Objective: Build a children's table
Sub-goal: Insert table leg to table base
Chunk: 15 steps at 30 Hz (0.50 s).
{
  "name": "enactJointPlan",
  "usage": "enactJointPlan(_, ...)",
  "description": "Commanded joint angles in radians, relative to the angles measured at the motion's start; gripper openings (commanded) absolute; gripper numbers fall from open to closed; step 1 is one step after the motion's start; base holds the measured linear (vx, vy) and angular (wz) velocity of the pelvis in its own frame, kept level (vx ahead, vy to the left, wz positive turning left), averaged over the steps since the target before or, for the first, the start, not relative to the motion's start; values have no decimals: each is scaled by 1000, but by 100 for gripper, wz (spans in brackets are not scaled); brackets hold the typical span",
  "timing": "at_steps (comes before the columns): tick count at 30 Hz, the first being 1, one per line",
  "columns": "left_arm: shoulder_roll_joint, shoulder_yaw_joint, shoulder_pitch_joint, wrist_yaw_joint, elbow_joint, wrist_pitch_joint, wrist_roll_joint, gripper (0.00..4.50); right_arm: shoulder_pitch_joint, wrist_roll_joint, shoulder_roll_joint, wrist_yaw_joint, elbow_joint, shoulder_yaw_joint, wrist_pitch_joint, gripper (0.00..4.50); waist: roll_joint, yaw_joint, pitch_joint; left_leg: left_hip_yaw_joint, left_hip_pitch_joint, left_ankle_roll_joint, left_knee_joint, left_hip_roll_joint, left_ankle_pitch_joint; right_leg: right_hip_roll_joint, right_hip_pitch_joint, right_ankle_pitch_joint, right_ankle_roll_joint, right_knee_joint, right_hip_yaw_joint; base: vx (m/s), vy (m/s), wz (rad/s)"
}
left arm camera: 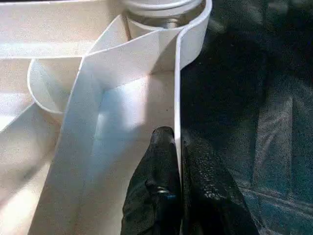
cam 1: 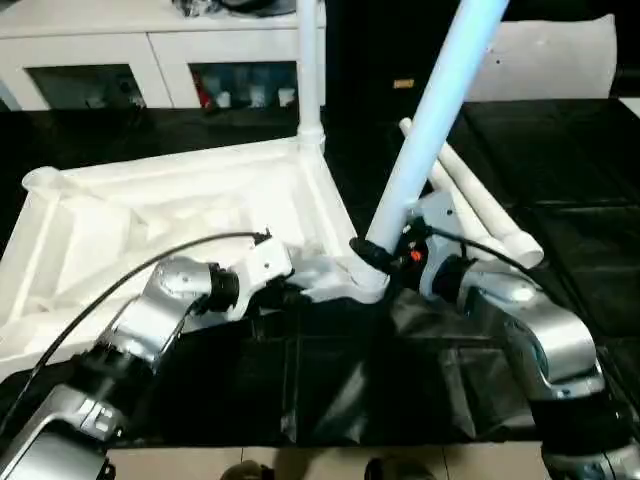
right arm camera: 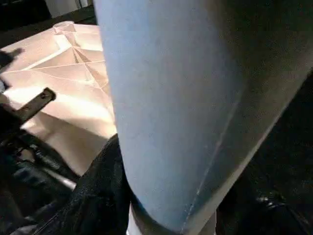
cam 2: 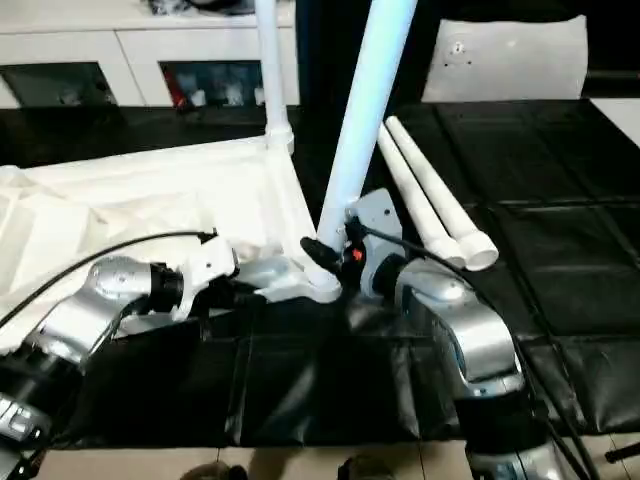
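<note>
The children's table top (cam 1: 150,210) lies upside down on the black mat, ribbed underside up. One white leg (cam 1: 310,70) stands upright in its far right corner socket. My right gripper (cam 1: 385,250) is shut on a second leg (cam 1: 435,110) low down, with black fingers (right arm camera: 98,196) on both sides of it. That leg leans to the right, its base at the near right corner socket (cam 1: 365,275). My left gripper (left arm camera: 178,139) is shut on the top's thin side rim (left arm camera: 177,88), just short of that corner. Two loose legs (cam 1: 480,205) lie on the mat to the right.
A white cabinet (cam 1: 150,60) with dark glass-fronted compartments runs along the back. A white panel (cam 1: 560,60) stands at the back right. The black mat (cam 1: 330,380) ends before a strip of light tiled floor at the near edge. A black cable (cam 1: 130,275) arcs over my left forearm.
</note>
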Motion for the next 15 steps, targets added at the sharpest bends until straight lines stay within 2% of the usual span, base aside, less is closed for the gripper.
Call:
enactJointPlan(1,12,-17,36,2,-21,-4,10,0,-25,-10,-21,40,19,29,6,189,-12,5,-72,-2,0,22,-63,33,-114,-67,59,-185,-207,-68,45,0,0,0)
enactJointPlan(2,12,-17,37,3,-23,-3,11,0,-26,-10,-23,44,21,31,8,189,-11,4,-72,-3,0,24,-62,32,-108,-67,61,-168,-212,-65,43,0,0,0)
enactJointPlan(3,10,-10,47,6,-37,2,11,0,-28,-12,-36,68,26,51,20,189,-16,4,-72,0,1,29,-61,32,-107,-67,60,-168,-213,-67,44,0,0,0)
enactJointPlan(4,7,-5,52,9,-41,0,10,0,-28,-15,-40,73,27,58,23,189,-12,6,-72,0,1,33,-60,33,-102,-69,61,-164,-214,-65,45,0,0,0)
enactJointPlan(5,3,4,57,15,-45,-2,8,0,-27,-19,-44,78,28,66,26,189,-21,5,-73,1,0,35,-60,33,-97,-68,62,-161,-213,-66,45,0,0,0)
enactJointPlan(6,3,5,58,16,-45,-3,8,0,-27,-19,-44,78,28,67,28,189,-17,6,-74,0,0,37,-59,33,-92,-70,63,-156,-215,-63,45,0,0,0)
enactJointPlan(7,1,14,65,15,-49,-8,6,0,-28,-17,-45,81,31,73,42,189,-22,6,-74,1,-1,42,-59,33,-84,-69,62,-156,-212,-63,45,0,0,0)
enactJointPlan(9,-3,20,67,14,-45,-18,3,0,-30,-19,-50,88,37,81,46,189,-20,6,-74,1,0,42,-59,32,-86,-69,61,-169,-209,-64,44,0,0,0)
enactJointPlan(10,-6,24,68,12,-42,-24,-3,0,-32,-21,-54,92,39,86,50,189,-23,5,-73,1,0,40,-60,32,-92,-69,61,-187,-204,-65,44,0,0,0)
enactJointPlan(12,-9,30,71,8,-45,-25,-12,0,-34,-24,-57,98,42,90,53,189,-23,5,-73,3,1,38,-59,32,-98,-69,60,-210,-195,-68,46,0,0,0)
enactJointPlan(15,-10,37,78,-6,-54,-26,-25,0,-41,-37,-68,104,51,98,54,189,-24,4,-74,3,1,39,-59,31,-87,-69,59,-206,-193,-67,45,0,0,0)
